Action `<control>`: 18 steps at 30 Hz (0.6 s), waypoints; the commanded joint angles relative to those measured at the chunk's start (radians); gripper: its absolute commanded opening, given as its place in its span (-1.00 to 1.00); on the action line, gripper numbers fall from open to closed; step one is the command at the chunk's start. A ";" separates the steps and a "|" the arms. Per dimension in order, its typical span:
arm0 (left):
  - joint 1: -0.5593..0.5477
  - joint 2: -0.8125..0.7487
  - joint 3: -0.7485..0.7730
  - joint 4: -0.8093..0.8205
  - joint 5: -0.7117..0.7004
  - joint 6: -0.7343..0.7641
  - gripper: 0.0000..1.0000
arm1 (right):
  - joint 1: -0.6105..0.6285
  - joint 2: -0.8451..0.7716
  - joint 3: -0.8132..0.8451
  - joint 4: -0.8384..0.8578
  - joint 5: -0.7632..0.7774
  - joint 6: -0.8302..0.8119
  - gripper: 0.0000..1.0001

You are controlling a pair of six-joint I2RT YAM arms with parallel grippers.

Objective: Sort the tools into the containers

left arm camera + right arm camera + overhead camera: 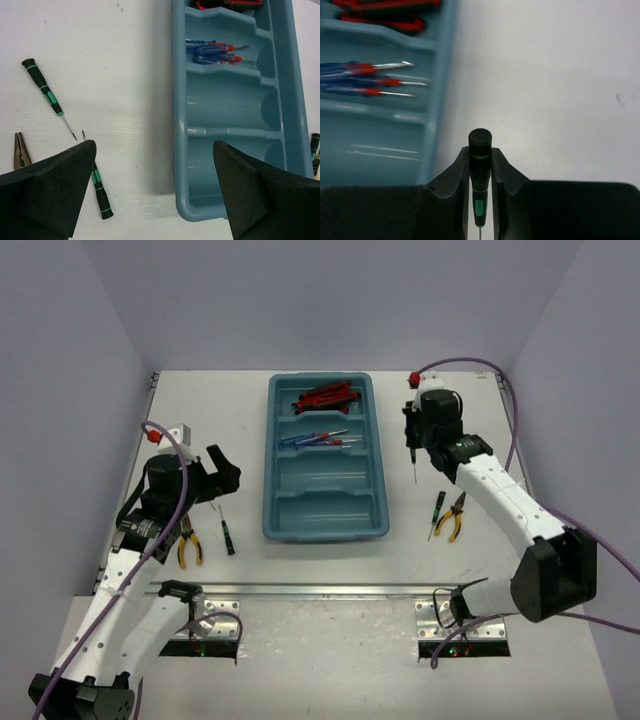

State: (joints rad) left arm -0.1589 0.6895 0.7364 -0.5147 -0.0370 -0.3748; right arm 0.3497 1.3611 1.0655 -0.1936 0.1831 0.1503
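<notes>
Black-green screwdriver is gripped in the right tool, both fingers pinched narrow on its handle. Cap end faces the wrist camera, thin shaft points away past the fingertips. Cannot tell whether the tip touches the counter. Teal tray lies just left of this tool, apart from it. In the tray compartment about level with the tool, blue-red screwdrivers lie together, tips toward the tool's side. One compartment farther out, at the tray's far end, are the red-black utility knives. Back from the right tool, toward its base, a spare thin screwdriver and yellow-handled pliers lie side by side on the counter, right of the tray. Left tool has its jaws wide with nothing between them. It hangs over the counter at the tray's other long side, tray wall just to its right. Left of this tool lies a loose screwdriver, tip toward the fingertip. A half-hidden screwdriver runs under that same finger, and the two tips nearly meet. Nose of the left-side pliers shows farther left, the rest covered by the finger.
</notes>
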 commanded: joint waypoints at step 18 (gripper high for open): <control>-0.013 -0.051 -0.013 0.053 0.004 0.003 1.00 | 0.229 0.326 0.107 0.303 -0.733 -0.544 -0.16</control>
State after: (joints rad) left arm -0.1595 0.6398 0.7235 -0.5055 -0.0357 -0.3748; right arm 0.5664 1.6931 1.1162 0.0660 -0.5482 -0.3695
